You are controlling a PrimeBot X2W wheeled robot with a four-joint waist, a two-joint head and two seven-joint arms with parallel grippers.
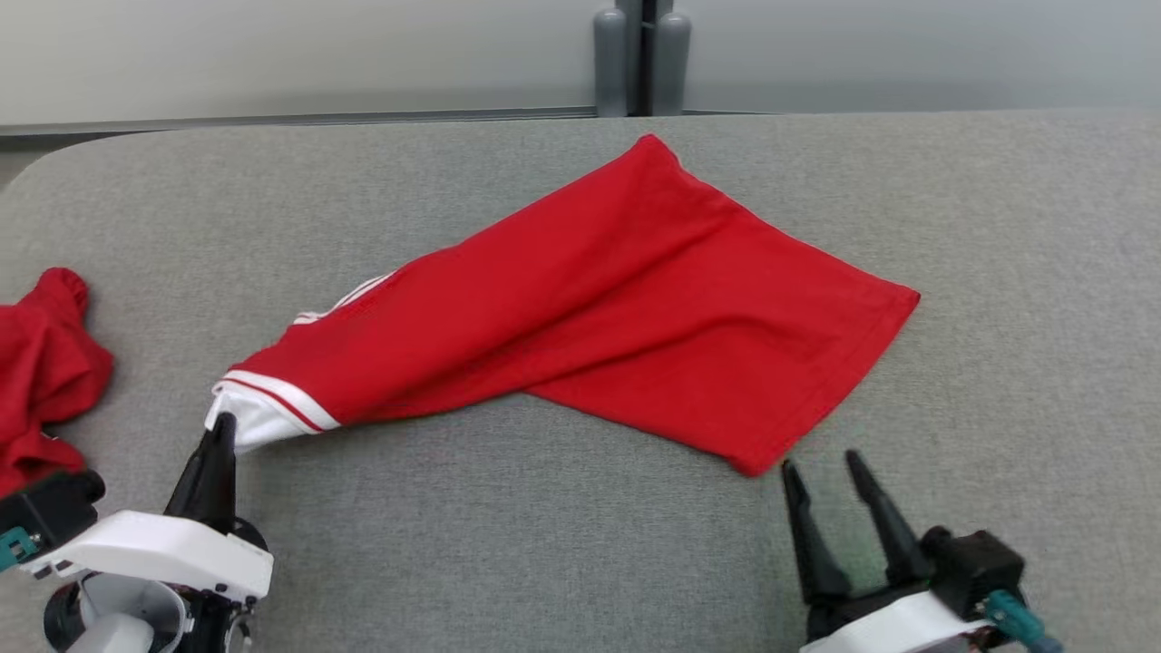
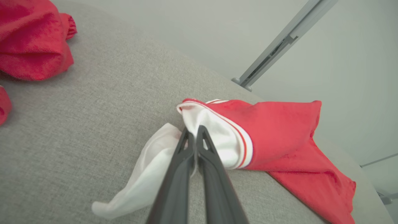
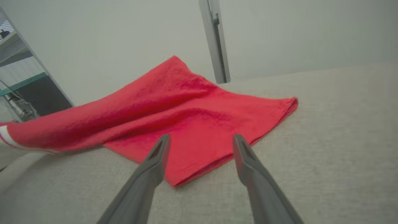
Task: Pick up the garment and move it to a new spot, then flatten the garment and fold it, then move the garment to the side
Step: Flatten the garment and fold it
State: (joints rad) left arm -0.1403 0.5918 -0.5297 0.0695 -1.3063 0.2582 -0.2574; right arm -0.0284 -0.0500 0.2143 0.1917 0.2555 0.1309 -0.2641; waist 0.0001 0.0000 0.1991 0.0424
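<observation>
Landmark: grey post [image 1: 641, 54] behind the far edge of the table [image 1: 544, 544].
Garment: red garment [image 1: 626, 317] lying on the padded table, on the near side of the post. Its far corner points at the post, and its white-banded end [image 1: 249, 413] trails off to the post's left.
Lie: partly spread, with one long ridge of slack running through the middle. Not flat yet.
Left gripper: left gripper [image 1: 220, 426] has its fingers pressed together, pinching the white end.
Right gripper: right gripper [image 1: 819, 459] has its fingers spread wide with nothing between them. It sits just short of the garment's near hem corner, to the post's right.
Handling: looks light and limp, a soft knit. It will likely sag, drag and double over rather than keep its shape, and the cloth-topped table may snag it.
Where to hold: probably corners and hem. The near hem corner suits the free gripper, so the two grips could pull the slack out.
Also there: red heap [image 1: 41, 363], far to the post's left, well apart from the garment.
</observation>
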